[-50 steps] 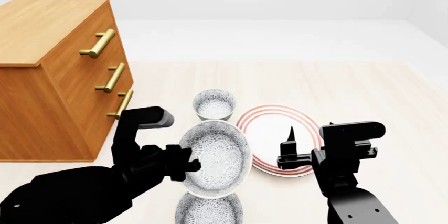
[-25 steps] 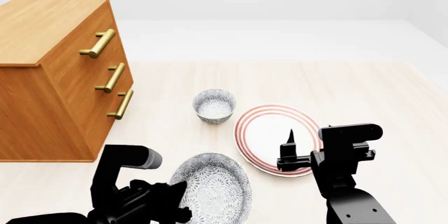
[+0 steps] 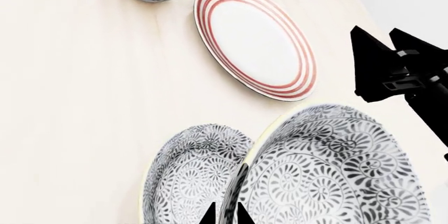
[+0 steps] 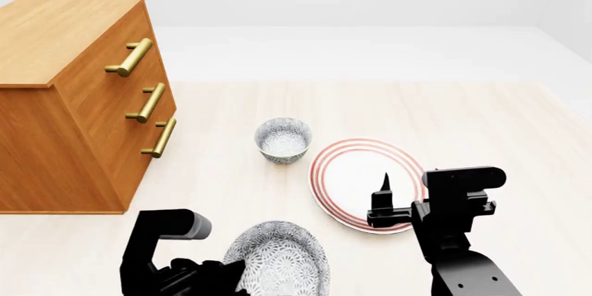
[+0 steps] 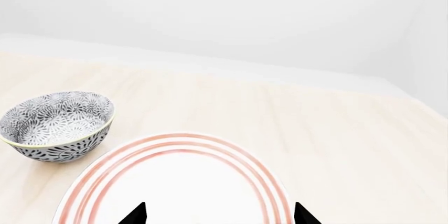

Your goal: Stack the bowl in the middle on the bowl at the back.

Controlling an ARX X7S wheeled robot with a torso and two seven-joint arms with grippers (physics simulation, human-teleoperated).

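My left gripper [image 3: 225, 217] is shut on the rim of the bowl in the middle [image 3: 336, 174], a grey-blue speckled bowl held tilted off the table. In the head view this bowl [image 4: 277, 263] hangs near the bottom edge beside the left gripper [image 4: 231, 275]. A third alike bowl [image 3: 189, 177] lies right under it on the table. The bowl at the back [image 4: 283, 139] stands upright and alone farther away, also visible from the right wrist [image 5: 57, 125]. My right gripper [image 5: 220, 216] is open over the plate, holding nothing.
A white plate with red rings [image 4: 356, 171] lies right of the bowls, under the right gripper [image 4: 384, 202]. A wooden dresser with brass handles [image 4: 65, 102] stands at the left. Pale tabletop [image 4: 444, 116] stretches behind and to the right.
My left arm has drawn the held bowl back toward me and lower in the head view, so it now covers the front bowl. The right arm has stayed put.
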